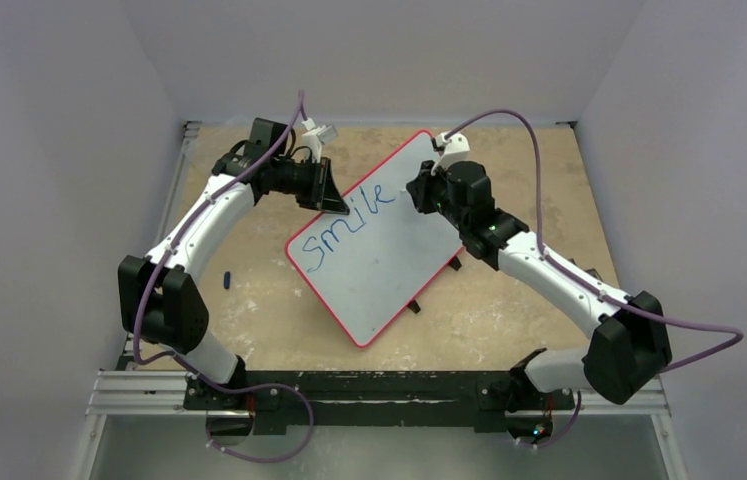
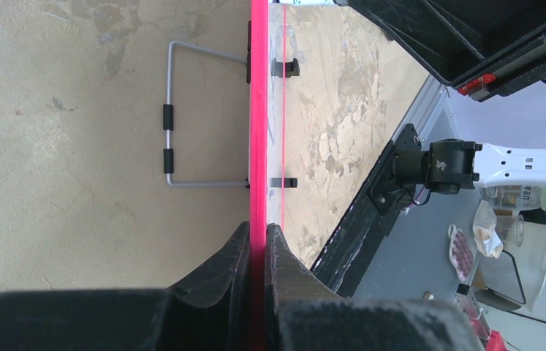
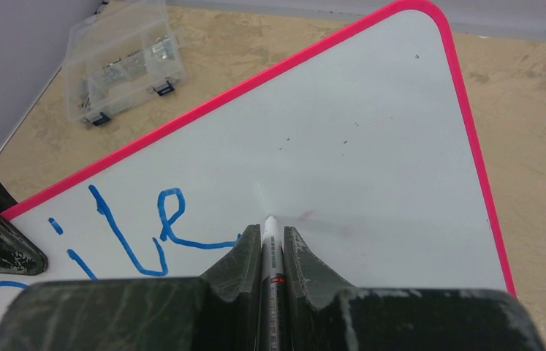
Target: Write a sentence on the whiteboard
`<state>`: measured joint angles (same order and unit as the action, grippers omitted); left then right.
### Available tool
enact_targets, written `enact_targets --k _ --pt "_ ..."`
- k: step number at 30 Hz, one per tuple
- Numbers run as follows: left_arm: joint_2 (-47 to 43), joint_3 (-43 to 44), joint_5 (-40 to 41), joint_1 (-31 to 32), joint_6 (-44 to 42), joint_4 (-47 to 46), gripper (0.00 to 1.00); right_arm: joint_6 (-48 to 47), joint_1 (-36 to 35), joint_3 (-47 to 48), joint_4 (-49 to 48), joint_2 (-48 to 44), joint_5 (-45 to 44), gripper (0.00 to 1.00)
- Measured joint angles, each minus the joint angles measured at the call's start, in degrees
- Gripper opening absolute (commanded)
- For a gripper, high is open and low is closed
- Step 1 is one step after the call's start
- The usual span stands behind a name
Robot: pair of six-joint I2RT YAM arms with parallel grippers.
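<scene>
The whiteboard (image 1: 389, 270), white with a red rim, lies tilted diagonally across the table. Only the blue word "smile" (image 1: 354, 218) of the sentence shows on it, near its upper left edge. My left gripper (image 1: 327, 190) is shut on that edge; in the left wrist view the jaws (image 2: 257, 228) pinch the red rim (image 2: 258, 110). My right gripper (image 3: 270, 232) is shut on a white marker (image 3: 270, 256), whose tip points at the whiteboard (image 3: 372, 146) just right of the letter "e" (image 3: 171, 216). From above, the right gripper (image 1: 417, 192) hovers past the word's end.
A clear plastic compartment box (image 3: 123, 62) sits on the table beyond the board's far edge. A small blue piece (image 1: 227, 279) lies left of the board. A wire stand (image 2: 171, 117) and black feet (image 1: 413, 306) are under the board. Walls enclose the table.
</scene>
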<state>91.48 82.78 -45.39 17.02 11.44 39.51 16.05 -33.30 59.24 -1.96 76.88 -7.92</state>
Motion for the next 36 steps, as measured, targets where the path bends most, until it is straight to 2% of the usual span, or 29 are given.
enact_targets --k 21,29,36 --pt "0.0 -0.1 0.1 0.0 0.2 0.0 0.0 0.5 0.2 -0.7 -0.3 0.1 0.5 0.0" --pt "0.0 -0.1 0.0 0.0 0.1 0.0 0.0 1.1 0.3 -0.8 0.4 -2.3 7.6 0.0" --pt "0.0 -0.1 0.0 0.0 0.1 0.0 0.0 2.0 0.3 0.0 1.1 -8.8 12.5 0.0"
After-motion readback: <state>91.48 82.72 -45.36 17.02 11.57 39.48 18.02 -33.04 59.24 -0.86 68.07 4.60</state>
